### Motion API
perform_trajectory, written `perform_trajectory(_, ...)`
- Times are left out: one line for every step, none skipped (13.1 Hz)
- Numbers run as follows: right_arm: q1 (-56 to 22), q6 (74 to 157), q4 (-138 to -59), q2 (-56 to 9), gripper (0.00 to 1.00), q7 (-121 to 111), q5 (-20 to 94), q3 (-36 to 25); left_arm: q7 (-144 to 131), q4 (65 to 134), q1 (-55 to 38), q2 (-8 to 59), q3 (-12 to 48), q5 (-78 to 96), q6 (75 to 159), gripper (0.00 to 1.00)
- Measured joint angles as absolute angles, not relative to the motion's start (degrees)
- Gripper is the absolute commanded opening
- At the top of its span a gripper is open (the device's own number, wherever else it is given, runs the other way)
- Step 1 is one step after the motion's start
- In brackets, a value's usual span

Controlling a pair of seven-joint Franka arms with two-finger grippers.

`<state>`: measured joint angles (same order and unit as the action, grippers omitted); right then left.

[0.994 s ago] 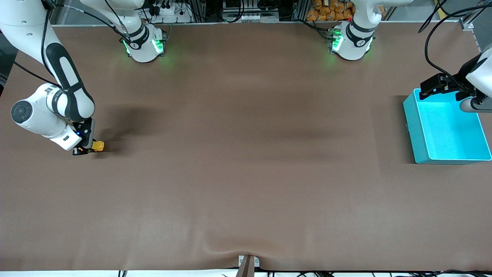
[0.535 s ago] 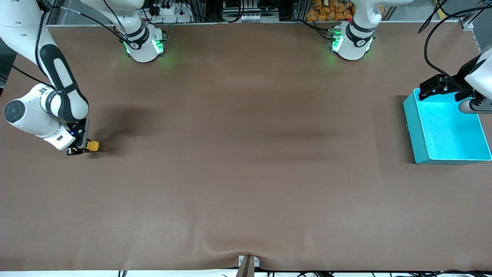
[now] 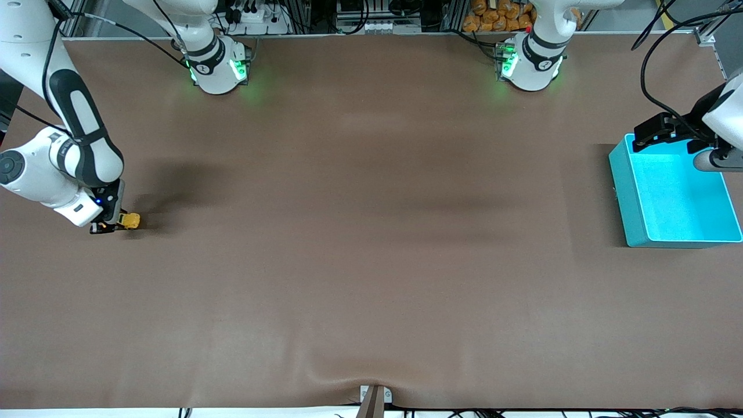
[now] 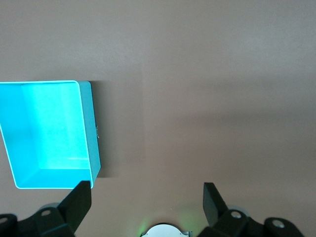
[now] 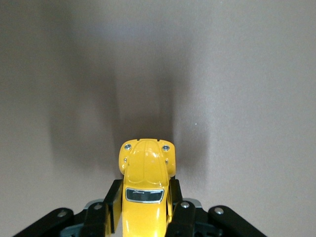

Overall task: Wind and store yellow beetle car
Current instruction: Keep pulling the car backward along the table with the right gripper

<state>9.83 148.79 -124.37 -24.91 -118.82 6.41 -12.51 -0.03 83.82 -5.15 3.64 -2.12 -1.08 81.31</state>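
While gripped by right pincer (image 3: 110, 226), yellow beetle car (image 3: 130, 220) dragged sideways

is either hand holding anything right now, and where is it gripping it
The right hand holds the yellow beetle car by its sides. The left hand, open, holds nothing.

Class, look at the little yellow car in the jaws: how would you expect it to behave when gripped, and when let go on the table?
The car looks hard and glossy, so it probably stays stiff but could slip in the right gripper. It is tiny, so likely light. Being a wheeled toy, it may roll off across the flat table once released.
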Motion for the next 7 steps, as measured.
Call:
perform_trajectory(10.09, 148.53, -124.02, -25.10, 0.31, -119.08, 6.41, -12.52, -0.03, 83.82, -5.15, 3.64, -2.12, -1.08, 81.32, 1.00)
perform_trajectory(10.28, 148.04, -123.57, -25.32, 0.31, -119.36, 6.41, -12.54, -0.03, 83.82, -5.15, 3.64, -2.12, -1.08, 81.33, 1.00)
perform_trajectory(10.50, 147.48, -123.04, -25.58, 0.31, -119.81, 6.41, -12.56, -0.03, 83.82, -5.15, 3.64, -2.12, -1.08, 81.33, 1.00)
perform_trajectory(10.74, 146.57, -122.26, -25.94, 0.31, -120.22, 6.41, -12.56, -0.03, 83.82, -5.15, 3.64, -2.11, -1.08, 81.34, 1.00)
perform_trajectory(11.05, 145.21, -121.14, -26.47, 0.31, -120.65, 6.41, -12.57, -0.03, 83.82, -5.15, 3.64, -2.11, -1.08, 81.34, 1.00)
perform_trajectory(11.46, 143.73, -119.79, -27.14, 0.31, -121.14, 6.41, -12.61, -0.03, 83.82, -5.15, 3.64, -2.12, -1.08, 81.35, 1.00)
perform_trajectory(11.89, 142.54, -118.57, -27.77, 0.31, -121.85, 6.41, -12.68, -0.03, 83.82, -5.15, 3.64, -2.12, -1.08, 81.35, 1.00)
